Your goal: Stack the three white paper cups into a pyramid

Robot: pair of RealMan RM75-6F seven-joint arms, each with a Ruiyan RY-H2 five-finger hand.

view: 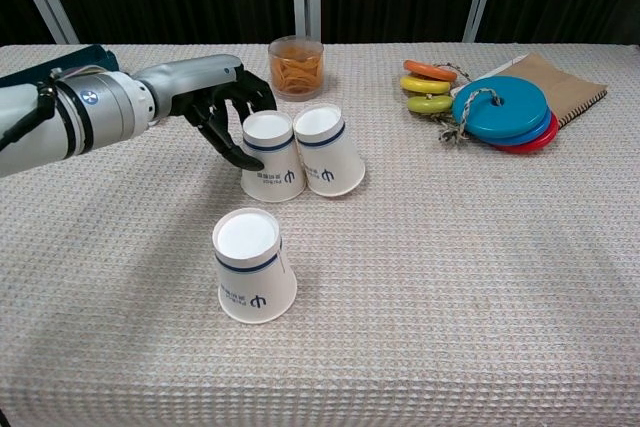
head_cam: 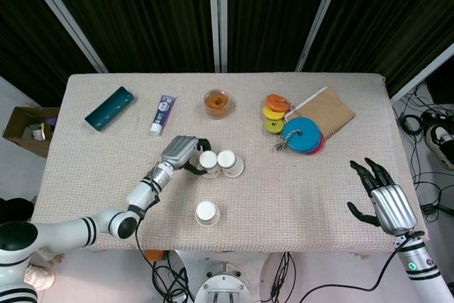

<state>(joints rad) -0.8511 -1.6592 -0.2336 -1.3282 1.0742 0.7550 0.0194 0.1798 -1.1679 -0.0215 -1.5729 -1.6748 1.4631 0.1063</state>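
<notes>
Three white paper cups stand upside down on the table. My left hand [head_cam: 180, 153] [view: 222, 107] grips the left cup [head_cam: 208, 162] [view: 271, 154], which presses against the middle cup [head_cam: 228, 162] [view: 327, 148]; that one leans a little to the left. The third cup [head_cam: 206, 212] [view: 253, 264] stands alone nearer the front edge. My right hand [head_cam: 381, 199] hovers open at the table's right front corner, holding nothing; the chest view does not show it.
At the back lie a teal case [head_cam: 109, 108], a tube [head_cam: 162, 113], a glass jar of orange bits [head_cam: 216, 103] [view: 296, 66], coloured rings [head_cam: 275, 113] [view: 428, 86], blue and red discs [head_cam: 302, 135] [view: 502, 110] and a brown notebook [head_cam: 326, 109].
</notes>
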